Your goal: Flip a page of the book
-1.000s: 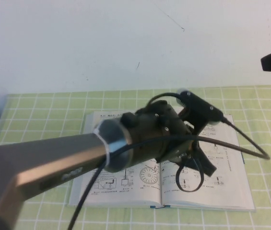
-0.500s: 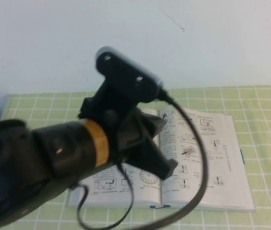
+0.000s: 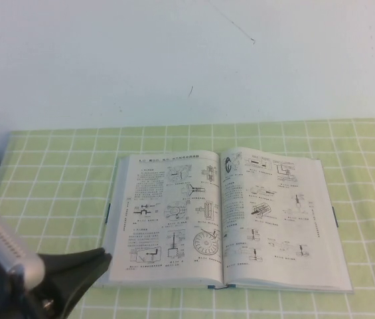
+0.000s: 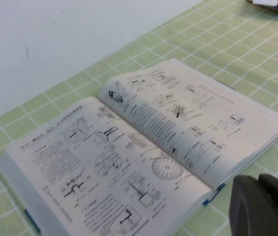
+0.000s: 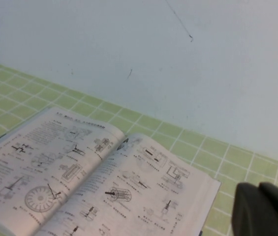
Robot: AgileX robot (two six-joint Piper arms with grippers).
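book [image 3: 224, 222] is lying open flat in the middle of the tabletop [image 3: 54, 166], spine running from the near edge toward the far edge, both pages down. left gripper [image 3: 84, 266] sits at the near left corner, just off the book's near-left corner, holding nothing, and I can't tell if its fingers are open or not. right gripper [image 5: 266, 209] only shows in its own wrist view as a dark tip off the right page's outer edge, fingers closed, empty. Looks to me like the left one's nearer, with the book lying to its right
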